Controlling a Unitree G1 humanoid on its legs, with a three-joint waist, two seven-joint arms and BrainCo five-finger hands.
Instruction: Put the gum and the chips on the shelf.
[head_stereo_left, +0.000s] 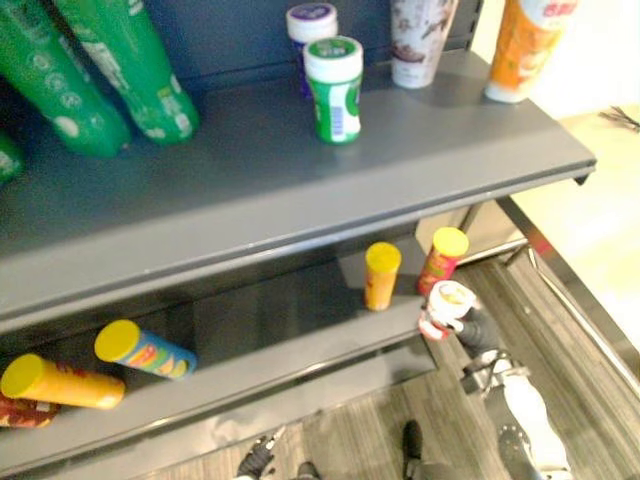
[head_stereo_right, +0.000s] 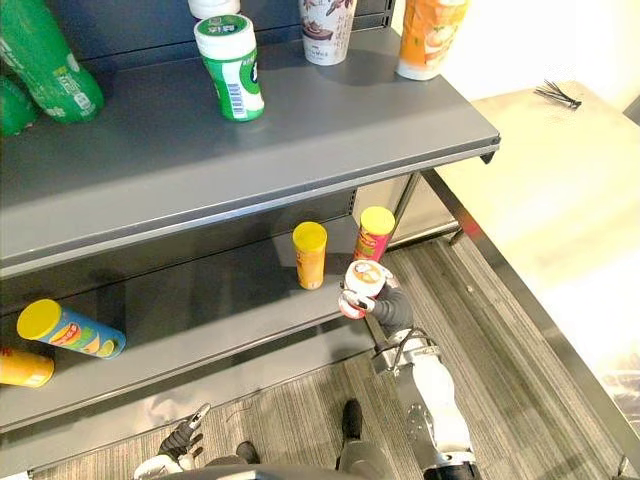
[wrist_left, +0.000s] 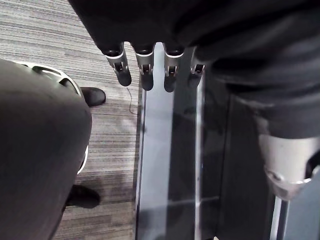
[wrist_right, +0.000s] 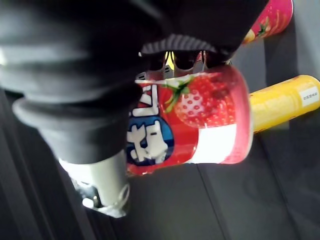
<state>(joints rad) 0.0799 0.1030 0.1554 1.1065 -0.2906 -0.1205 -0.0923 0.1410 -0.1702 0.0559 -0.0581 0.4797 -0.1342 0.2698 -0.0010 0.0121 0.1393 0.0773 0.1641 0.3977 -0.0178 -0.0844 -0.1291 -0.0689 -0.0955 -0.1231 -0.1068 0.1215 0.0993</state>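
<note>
The right hand (head_stereo_right: 391, 311) is clasped round a small red tub (head_stereo_right: 362, 283) with a strawberry print and a pale lid. Its fingers curl over the tub's side, as the right wrist view shows from close up. It holds the tub off the right-hand end of the lower shelf (head_stereo_left: 280, 310), about level with the shelf's front edge. Just past the tub two chips cans stand upright near each other on that shelf: a yellow can (head_stereo_left: 381, 276) and, to its right, a red-orange can (head_stereo_left: 442, 259) with a yellow lid. The tub is close to the red-orange can, though I can't tell whether they touch. Down low on the other side, the left hand (head_stereo_right: 184, 438) hangs by the foot of the shelving, its fingers (wrist_left: 144, 70) straight and loose, with nothing in them. Further left on the lower shelf two more cans stand upright, a blue can (head_stereo_left: 146, 351) with a yellow lid and a long yellow tube (head_stereo_left: 60, 382) beside it. Up on the upper shelf (head_stereo_left: 300, 200) a green gum bottle (head_stereo_left: 333, 89) stands upright near the middle, with a purple-lidded bottle (head_stereo_left: 311, 24) right behind it. A brown-and-white cup (head_stereo_left: 420, 38) and an orange bottle (head_stereo_left: 525, 45) stand off to the right, and big green bottles (head_stereo_left: 128, 70) stand at the left end
</note>
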